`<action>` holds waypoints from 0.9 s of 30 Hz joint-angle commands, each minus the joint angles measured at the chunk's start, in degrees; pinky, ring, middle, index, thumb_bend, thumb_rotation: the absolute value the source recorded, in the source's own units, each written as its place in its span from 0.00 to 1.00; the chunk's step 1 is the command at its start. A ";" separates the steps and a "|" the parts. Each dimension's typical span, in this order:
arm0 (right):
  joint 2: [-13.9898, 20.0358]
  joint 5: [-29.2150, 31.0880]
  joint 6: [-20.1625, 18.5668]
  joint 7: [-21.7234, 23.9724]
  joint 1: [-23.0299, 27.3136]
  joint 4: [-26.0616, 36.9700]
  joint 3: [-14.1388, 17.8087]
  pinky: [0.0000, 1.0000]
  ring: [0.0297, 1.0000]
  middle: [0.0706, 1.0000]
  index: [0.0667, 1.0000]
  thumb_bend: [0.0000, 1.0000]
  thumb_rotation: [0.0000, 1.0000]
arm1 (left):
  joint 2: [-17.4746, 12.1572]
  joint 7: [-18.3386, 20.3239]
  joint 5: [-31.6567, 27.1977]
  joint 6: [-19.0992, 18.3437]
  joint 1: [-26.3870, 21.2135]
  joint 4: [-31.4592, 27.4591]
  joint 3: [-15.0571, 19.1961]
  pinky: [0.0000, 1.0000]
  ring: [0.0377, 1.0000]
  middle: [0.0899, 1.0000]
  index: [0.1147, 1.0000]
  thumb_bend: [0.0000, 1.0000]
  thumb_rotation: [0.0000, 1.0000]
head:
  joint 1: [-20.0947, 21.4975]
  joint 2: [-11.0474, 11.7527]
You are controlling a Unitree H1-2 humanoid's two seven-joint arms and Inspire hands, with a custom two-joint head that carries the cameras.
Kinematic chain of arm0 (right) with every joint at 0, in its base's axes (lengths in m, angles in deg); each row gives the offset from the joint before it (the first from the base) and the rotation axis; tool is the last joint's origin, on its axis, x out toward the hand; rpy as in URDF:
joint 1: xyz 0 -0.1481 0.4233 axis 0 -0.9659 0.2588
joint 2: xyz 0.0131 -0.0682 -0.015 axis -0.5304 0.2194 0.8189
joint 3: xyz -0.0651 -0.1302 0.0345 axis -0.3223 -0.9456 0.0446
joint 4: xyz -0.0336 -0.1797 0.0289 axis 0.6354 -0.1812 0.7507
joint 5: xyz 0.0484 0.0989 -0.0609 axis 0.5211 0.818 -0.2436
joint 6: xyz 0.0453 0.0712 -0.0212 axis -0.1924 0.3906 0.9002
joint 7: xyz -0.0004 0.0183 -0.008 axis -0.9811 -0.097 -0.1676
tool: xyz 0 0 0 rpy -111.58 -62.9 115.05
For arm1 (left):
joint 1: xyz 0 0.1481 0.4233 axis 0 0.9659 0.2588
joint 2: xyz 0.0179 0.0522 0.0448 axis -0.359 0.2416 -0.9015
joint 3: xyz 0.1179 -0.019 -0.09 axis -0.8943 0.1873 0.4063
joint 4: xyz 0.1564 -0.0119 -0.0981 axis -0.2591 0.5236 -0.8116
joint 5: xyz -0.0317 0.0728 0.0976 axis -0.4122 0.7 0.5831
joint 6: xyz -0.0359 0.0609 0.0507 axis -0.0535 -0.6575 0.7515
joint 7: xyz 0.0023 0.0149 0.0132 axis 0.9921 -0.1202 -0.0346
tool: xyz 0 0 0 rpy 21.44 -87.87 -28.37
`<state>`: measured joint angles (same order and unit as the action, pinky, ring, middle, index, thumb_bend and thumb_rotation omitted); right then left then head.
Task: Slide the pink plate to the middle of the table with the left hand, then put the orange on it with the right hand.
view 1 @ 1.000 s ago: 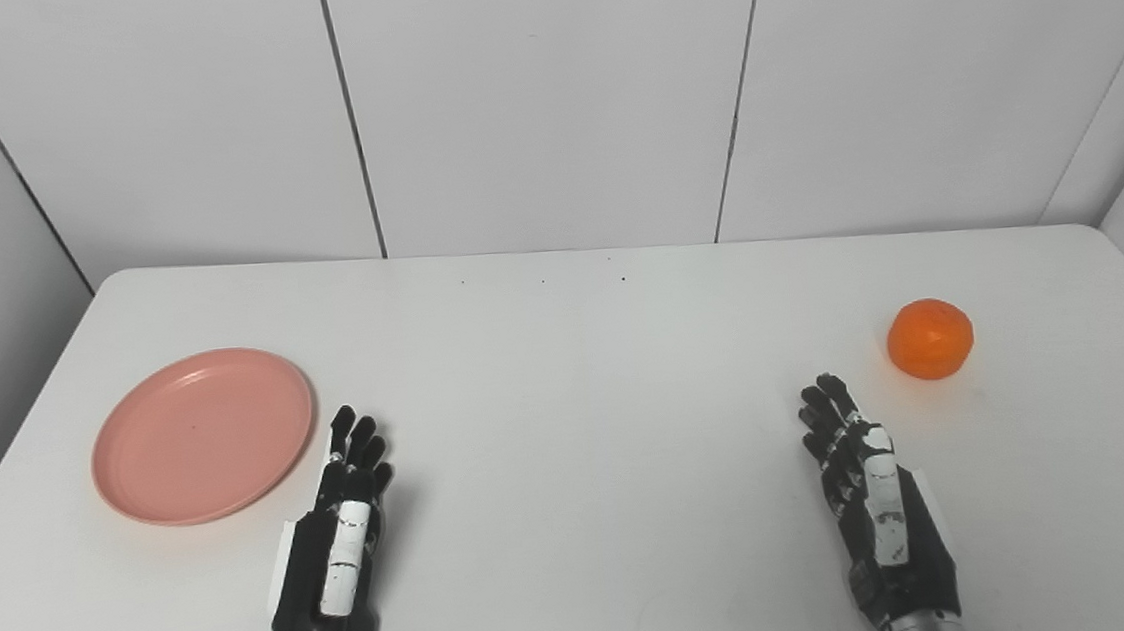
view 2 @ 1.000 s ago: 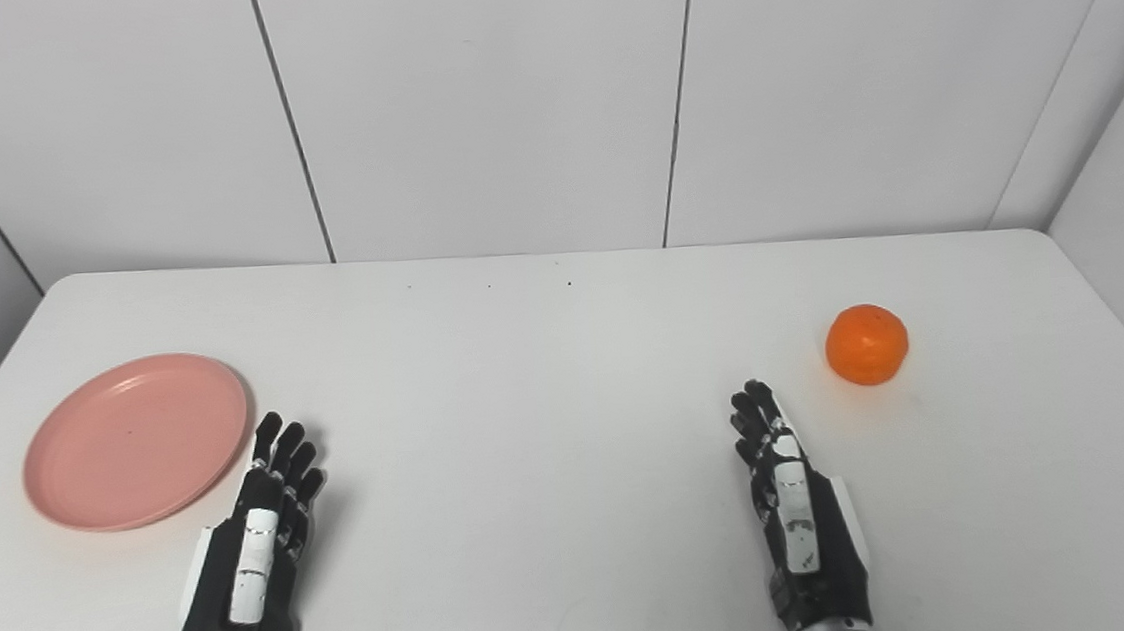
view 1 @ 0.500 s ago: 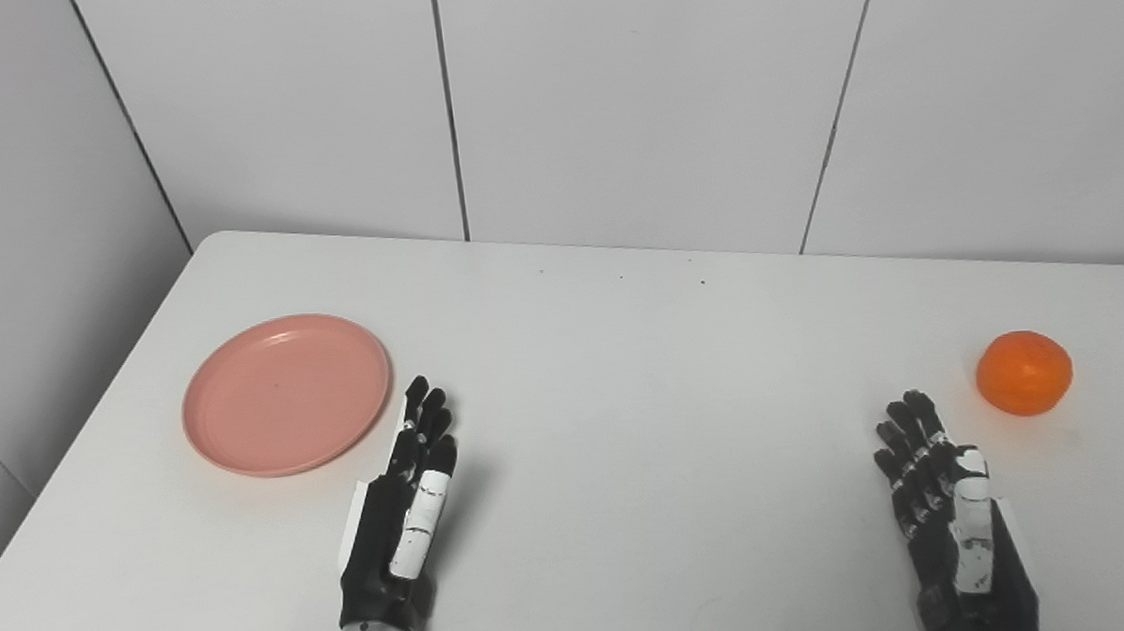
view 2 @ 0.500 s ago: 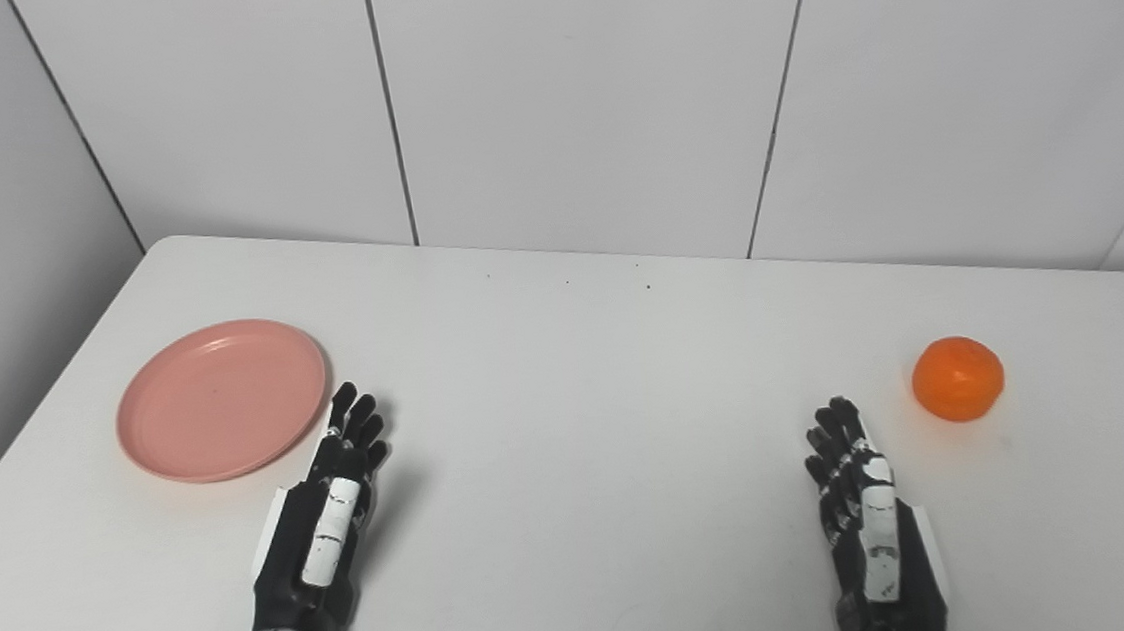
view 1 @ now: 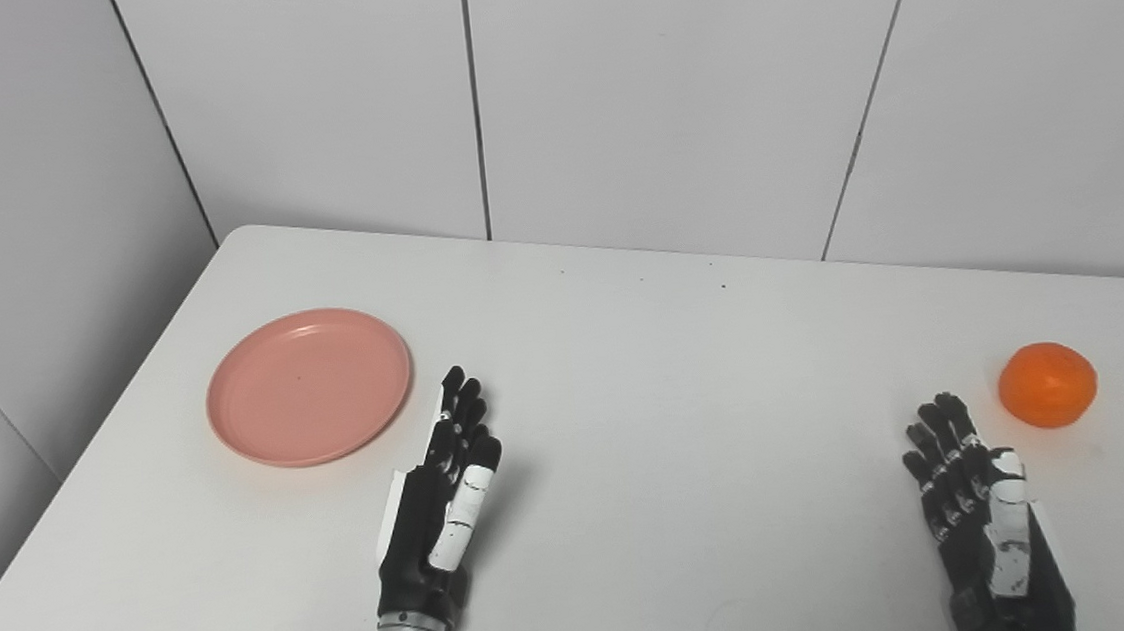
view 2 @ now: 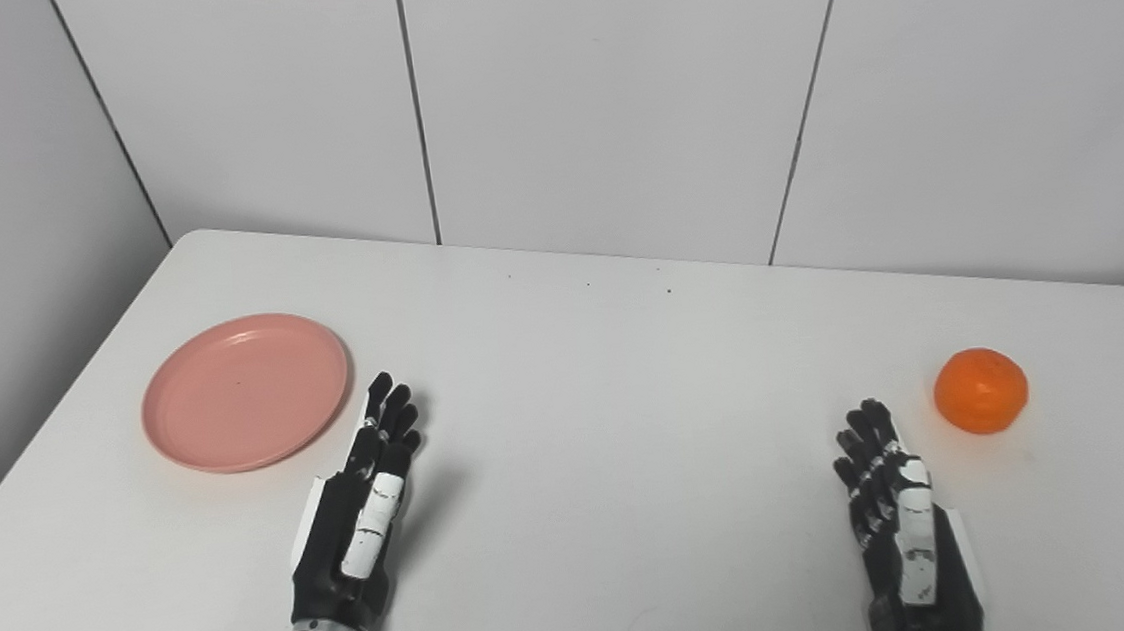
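While the pink plate sits untouched at the table's far left, the left hand rests on edge, thumb side up, just beside its right rim, fingers extended, holding nothing. To slide it well, fingertips should probably press the plate's far-left side and drag rightward. Right hand lies open and empty near the orange.
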<state>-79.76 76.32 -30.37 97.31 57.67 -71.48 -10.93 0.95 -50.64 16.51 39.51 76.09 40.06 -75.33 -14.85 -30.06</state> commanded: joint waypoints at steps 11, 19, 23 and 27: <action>1.45 0.12 3.44 1.47 -2.78 -8.52 1.01 1.00 1.00 0.97 0.98 0.82 1.00 | 3.03 -1.00 0.84 3.03 3.25 6.14 -0.87 1.00 1.00 1.00 1.00 0.73 0.79 | -0.94 2.69; 0.62 -0.97 3.38 0.88 -3.44 -7.24 0.31 1.00 0.98 0.96 0.97 0.81 1.00 | 1.68 0.22 0.29 2.50 3.74 4.95 -0.63 1.00 1.00 1.00 1.00 0.72 0.76 | 1.47 2.07; 0.04 -1.88 2.78 0.19 -3.97 -5.99 0.10 1.00 0.97 0.95 0.96 0.81 1.00 | 1.26 1.34 -2.52 -0.71 4.57 2.15 -0.38 1.00 1.00 1.00 1.00 0.75 0.69 | 1.87 1.76; -0.15 -1.76 2.11 0.13 -4.45 -5.02 -0.05 1.00 0.97 0.96 0.97 0.80 1.00 | 1.34 1.91 -5.54 -5.34 4.94 -2.15 -0.15 1.00 0.99 0.98 0.99 0.80 0.65 | 2.47 1.60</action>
<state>-79.22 74.51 -28.79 97.16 58.42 -72.13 -10.83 2.44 -49.59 12.14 35.52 76.66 38.52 -75.68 -12.39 -28.39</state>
